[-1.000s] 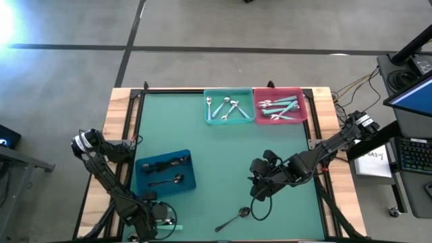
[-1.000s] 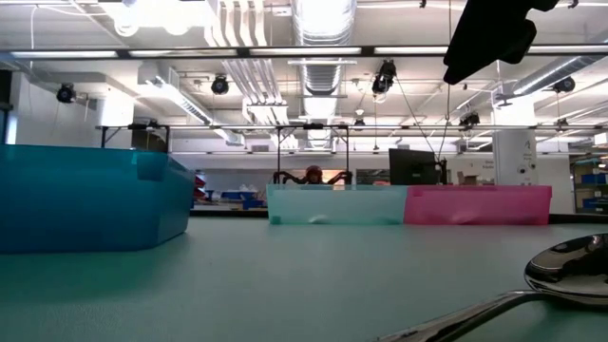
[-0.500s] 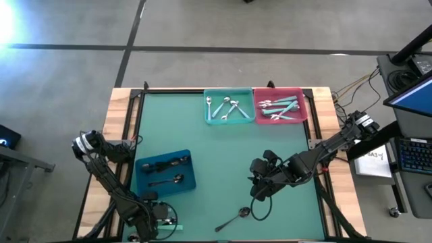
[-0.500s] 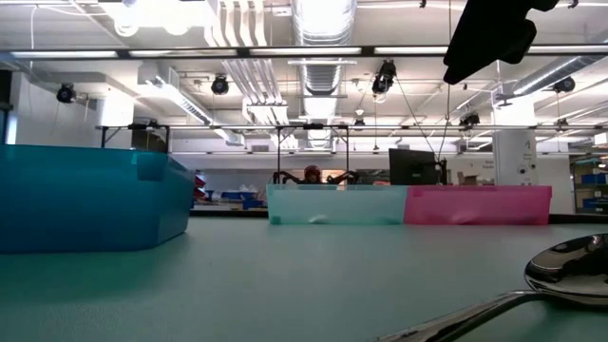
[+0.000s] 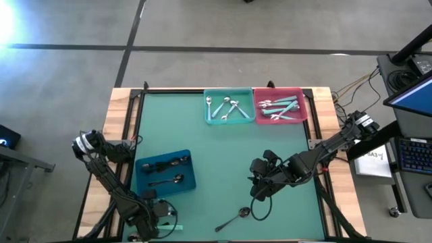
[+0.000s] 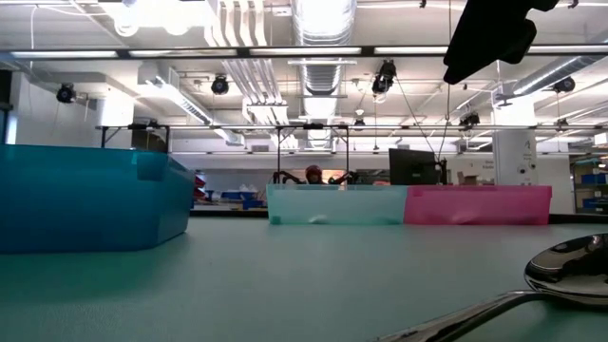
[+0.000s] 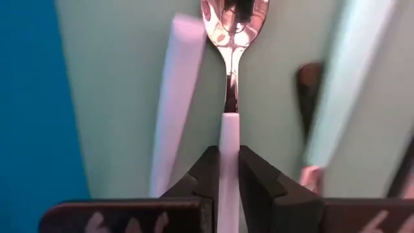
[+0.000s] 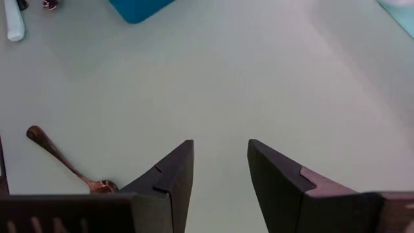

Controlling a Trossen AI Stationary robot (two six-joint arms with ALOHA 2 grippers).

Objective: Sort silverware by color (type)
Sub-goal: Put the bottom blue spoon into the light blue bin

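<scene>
Gripping a pale-blue-handled spoon with the left hand: wrist view shows both fingers pinched on the pale handle, bowl pointing straight out ahead of the hand. Spoon's long axis runs in line with the hand's reach, so the handle sits between the fingers end-on and the grasp is on the handle's inner stretch, not far behind the neck.

Location: left hand is down at the near-left corner of the tabletop, just beside the near end of the blue bin. At least one more pale blue handle lies right alongside the held spoon, roughly parallel.

The relation that matters: the teal bin, which holds the other pale-blue-handled spoons, is at the far edge near the middle, across the tabletop from this hand. My read: a long carry.

Right hand hovers over the near-right area, fingers spread, holding nothing. A dark spoon lies loose on the tabletop near it, handle angled toward the near-left, bowl end closest to that hand. Right arm is clearly the nearer one for that piece; blue bin with the dark spoons is to its left.

Risk as I judge it: the neighbouring handle could drag along on lift.
</scene>
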